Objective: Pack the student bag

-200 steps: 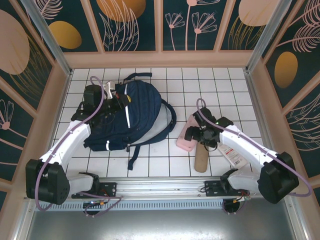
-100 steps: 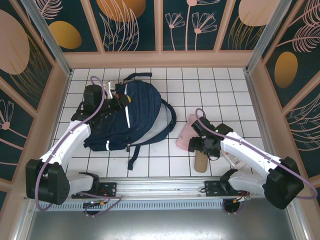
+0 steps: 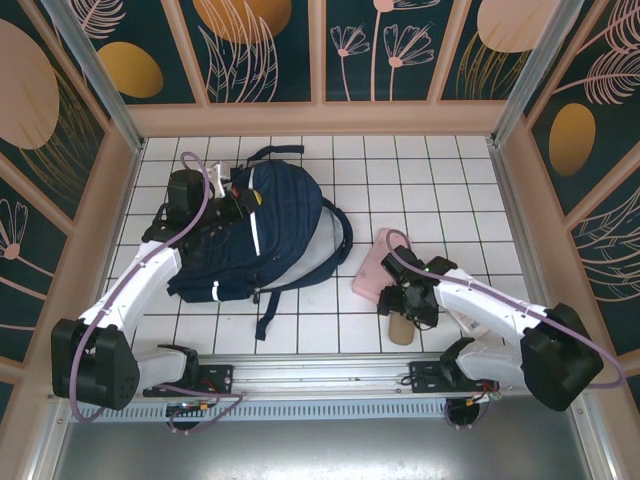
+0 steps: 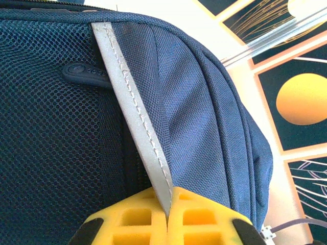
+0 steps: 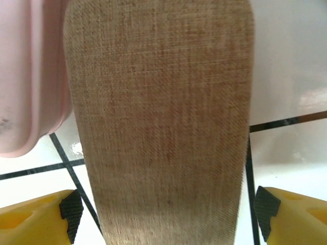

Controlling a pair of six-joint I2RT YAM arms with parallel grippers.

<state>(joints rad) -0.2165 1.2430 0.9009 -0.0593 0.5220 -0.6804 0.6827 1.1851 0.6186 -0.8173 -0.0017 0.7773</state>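
Student bag [image 3: 265, 230] lies flat on the white-tiled table [image 3: 420, 180], left of centre toward the far side. Left tool [image 4: 167, 206] is clenched on its reflective stripe [image 4: 138, 132], pinching the far part of it. My read: that's an anchor to steady or lift the bag while the other arm loads.

Right tool [image 5: 168, 208] is released, wide, straddling a brown woven pouch [image 5: 158, 102] right of centre near the table's near edge. Nothing gripped yet. A pink case [image 5: 30, 76] sits just beside the pouch on its left; I can't tell whether they touch or overlap at the far end.

Step in hand, as I judge it: pick the pouch.
- Keep it centred between the tips and come straight down.
- Close across the narrow width.
- Watch the left tip: little room on the pink case side, easy to snag it.
- Soft fabric, expect sag; lift slowly.

Writing: dark rubber patch [image 4: 84, 74] on the bag has raised lettering, not legible. Nothing readable on the pouch or case.
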